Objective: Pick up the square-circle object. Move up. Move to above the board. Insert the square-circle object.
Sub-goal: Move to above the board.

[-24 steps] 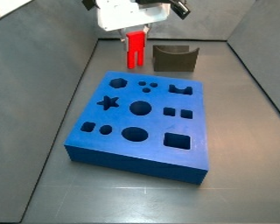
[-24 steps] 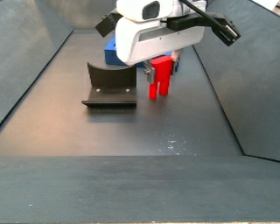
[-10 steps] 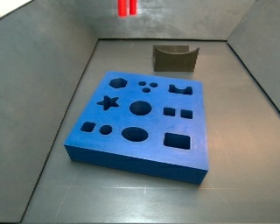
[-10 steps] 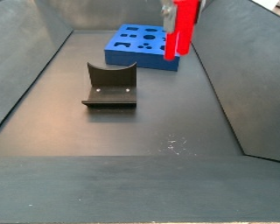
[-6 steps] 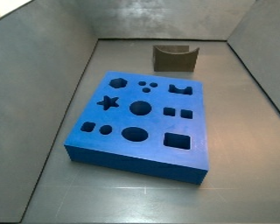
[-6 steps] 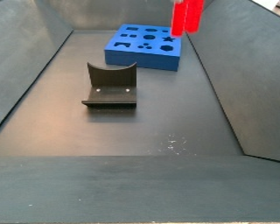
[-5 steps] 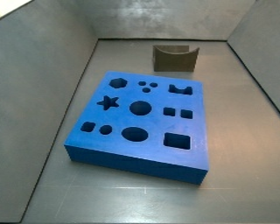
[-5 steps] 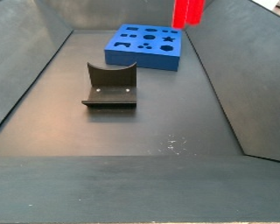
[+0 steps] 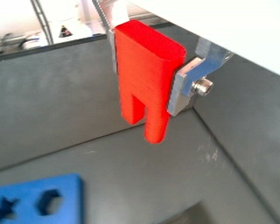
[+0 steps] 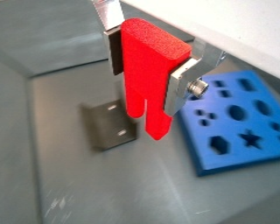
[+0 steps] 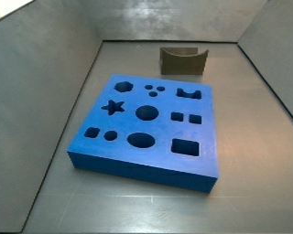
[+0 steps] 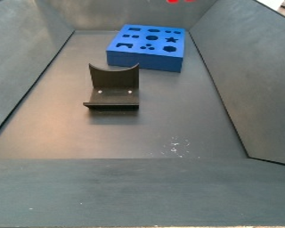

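High above the grey floor (image 11: 253,155), out of both side views bar a red sliver at the top edge of one, the gripper (image 9: 154,74) has its jaws clamped on the one square-circle object (image 9: 147,77); silver fingers (image 9: 192,81) press its sides and its narrow end hangs free. One board (image 11: 149,130) lies mid-floor with thirteen cut-outs, bare floor on all sides. One dark grey curved holder (image 11: 182,60) stands near the back wall, apart from the board. In a wrist view the board (image 10: 230,118) lies beside the holder (image 10: 111,123).
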Available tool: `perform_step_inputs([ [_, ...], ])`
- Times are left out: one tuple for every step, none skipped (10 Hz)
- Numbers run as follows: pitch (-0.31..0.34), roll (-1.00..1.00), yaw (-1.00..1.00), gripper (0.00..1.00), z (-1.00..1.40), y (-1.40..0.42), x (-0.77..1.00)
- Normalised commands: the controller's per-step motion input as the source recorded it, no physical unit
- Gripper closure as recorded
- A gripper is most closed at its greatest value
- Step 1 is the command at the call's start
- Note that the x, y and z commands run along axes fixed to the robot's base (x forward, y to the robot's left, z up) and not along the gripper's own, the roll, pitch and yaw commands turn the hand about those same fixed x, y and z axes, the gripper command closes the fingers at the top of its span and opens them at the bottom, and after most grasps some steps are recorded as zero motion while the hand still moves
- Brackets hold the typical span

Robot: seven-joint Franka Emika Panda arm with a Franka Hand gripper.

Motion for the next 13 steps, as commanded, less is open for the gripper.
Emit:
perform_step_inputs([
  [0.077, 0.04, -1.00, 1.00, 0.16, -1.00, 0.14],
  [0.098, 0.03, -1.00, 1.00, 0.17, -1.00, 0.14],
  [0.132, 0.01, -1.00, 1.00, 0.17, -1.00, 0.14],
  [0.148, 0.00, -0.93, 1.00, 0.17, -1.00, 0.15],
  [0.161, -0.02, -0.57, 1.00, 0.18, -1.00, 0.16],
  [0.167, -0.03, -0.30, 1.00, 0.18, -1.00, 0.18],
  [0.172, -0.03, -0.16, 1.00, 0.18, -1.00, 0.19],
  [0.165, -0.02, -0.06, 1.00, 0.18, -1.00, 0.21],
  [0.151, -0.01, -0.04, 1.00, 0.19, -1.00, 0.23],
  [0.145, -0.01, -0.03, 1.00, 0.19, -1.00, 0.24],
  [0.134, 0.01, 0.00, 1.00, 0.12, -0.57, 0.17],
  [0.124, 0.02, 0.02, 1.00, 0.07, -0.30, 0.13],
  [0.098, 0.03, 0.01, 1.00, 0.04, -0.17, 0.10],
])
